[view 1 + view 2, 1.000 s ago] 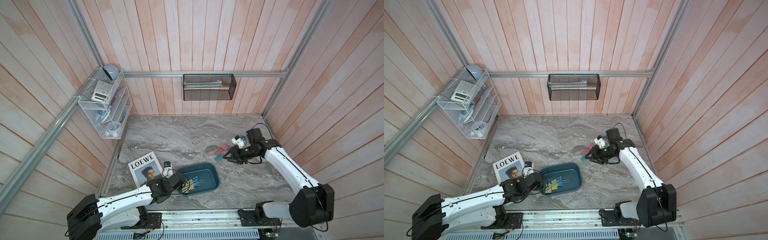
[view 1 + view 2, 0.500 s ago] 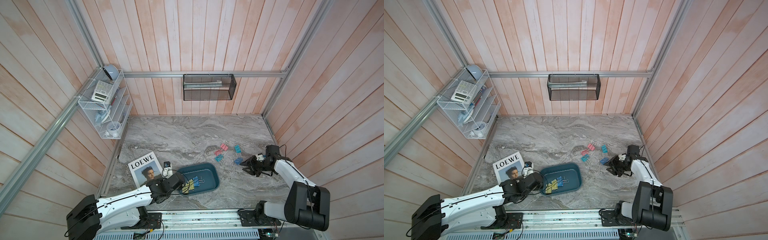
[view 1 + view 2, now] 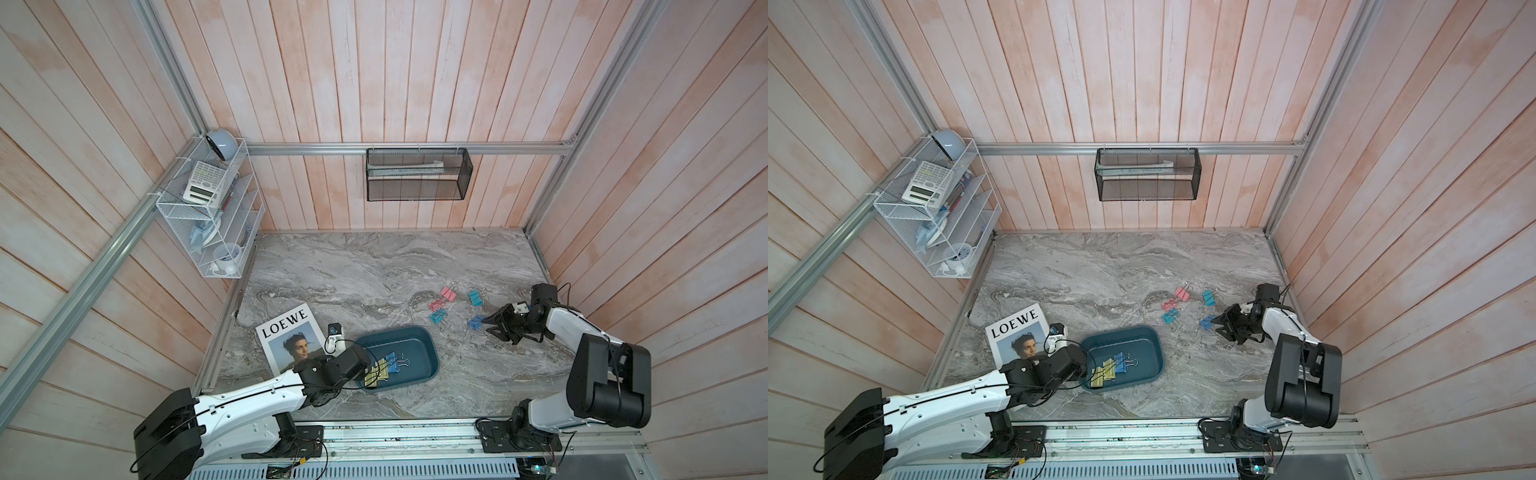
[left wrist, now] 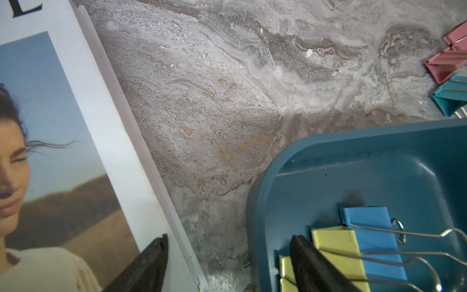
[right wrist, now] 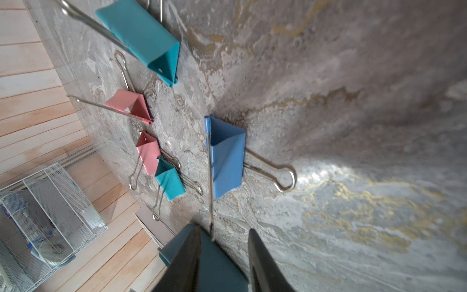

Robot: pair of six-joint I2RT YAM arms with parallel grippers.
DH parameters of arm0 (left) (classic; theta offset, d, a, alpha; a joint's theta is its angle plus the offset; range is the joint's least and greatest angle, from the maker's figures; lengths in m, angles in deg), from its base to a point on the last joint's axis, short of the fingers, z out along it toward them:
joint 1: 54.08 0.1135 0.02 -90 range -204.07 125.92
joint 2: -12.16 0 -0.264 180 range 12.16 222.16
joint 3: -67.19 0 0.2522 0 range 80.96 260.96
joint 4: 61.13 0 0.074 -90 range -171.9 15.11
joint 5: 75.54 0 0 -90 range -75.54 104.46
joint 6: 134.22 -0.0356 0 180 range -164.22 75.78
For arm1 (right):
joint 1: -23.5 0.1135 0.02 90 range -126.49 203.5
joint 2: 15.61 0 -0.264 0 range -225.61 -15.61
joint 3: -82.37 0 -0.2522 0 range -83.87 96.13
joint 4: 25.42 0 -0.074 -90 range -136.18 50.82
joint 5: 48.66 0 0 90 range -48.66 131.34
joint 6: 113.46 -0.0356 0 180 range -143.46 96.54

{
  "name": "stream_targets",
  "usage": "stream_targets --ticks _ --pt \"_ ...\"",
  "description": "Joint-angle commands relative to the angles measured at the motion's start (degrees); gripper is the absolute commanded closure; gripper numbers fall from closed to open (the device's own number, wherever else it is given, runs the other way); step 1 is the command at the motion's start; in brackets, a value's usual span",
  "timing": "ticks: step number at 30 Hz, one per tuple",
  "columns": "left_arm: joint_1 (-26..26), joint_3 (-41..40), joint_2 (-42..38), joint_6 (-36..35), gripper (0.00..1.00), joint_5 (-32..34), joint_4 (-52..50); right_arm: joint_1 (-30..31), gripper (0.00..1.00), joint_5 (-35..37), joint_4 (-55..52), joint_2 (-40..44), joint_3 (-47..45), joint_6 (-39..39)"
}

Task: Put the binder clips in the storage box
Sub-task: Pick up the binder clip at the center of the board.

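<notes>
Three pastel binder clips (image 3: 382,368) lie in dark teal plastic storage box (image 3: 417,351): two yellow, one blue, touching. Five on grey marble worktop (image 3: 374,270): two pink clips (image 3: 448,293), two teal clips (image 3: 474,297), one blue clip (image 3: 477,322). Just beside blue clip: right gripper (image 3: 489,326). Right wrist view alone shows its raised wire handle (image 5: 210,177) between parted, unclamped jaws. Left gripper (image 4: 228,237) wide apart, empty, one finger (image 4: 151,257) over white LOEWE magazine (image 4: 63,126), other above yellow clip (image 4: 336,242).
</notes>
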Motion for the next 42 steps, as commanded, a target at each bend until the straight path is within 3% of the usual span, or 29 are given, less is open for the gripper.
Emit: stream_targets --ticks 1,14,21,28,31,34,38,42 --pt "0.32 -0.61 0.97 -0.64 0.19 -0.72 0.7 -0.35 0.67 0.04 1.77 -1.73 1.74 -0.6" --pt "0.32 -0.96 0.75 -0.22 0.19 -0.63 0.35 0.51 0.78 -1.27 3.66 -4.0 3.17 -0.91" --pt "0.32 -1.01 0.31 -0.13 0.19 -0.55 0.04 1.27 0.99 -1.83 3.85 -5.25 2.97 -0.23" --pt "0.32 -0.96 0.31 -0.2 0.19 -0.37 -0.29 2.2 1.0 -4.47 -0.04 -1.21 5.99 1.49" --pt "0.32 -0.87 0.4 -0.12 0.19 -0.37 -0.49 6.8 1.0 -3.71 -8.78 3.39 12.87 6.03" --pt "0.32 -0.78 0.31 0.1 0.19 -0.29 -0.74 15.17 1.0 -4.72 -16.2 5.03 20.46 10.18" --pt "0.32 -1.05 -0.13 0.41 0.19 -0.3 -0.78 27.02 1.0 -5.22 -21.55 3.59 25.94 14.52" --pt "0.32 -1.12 -0.22 0.42 0.19 -0.37 -0.89 35.09 1.0 -5.78 -25.46 0.28 28.3 20.19"
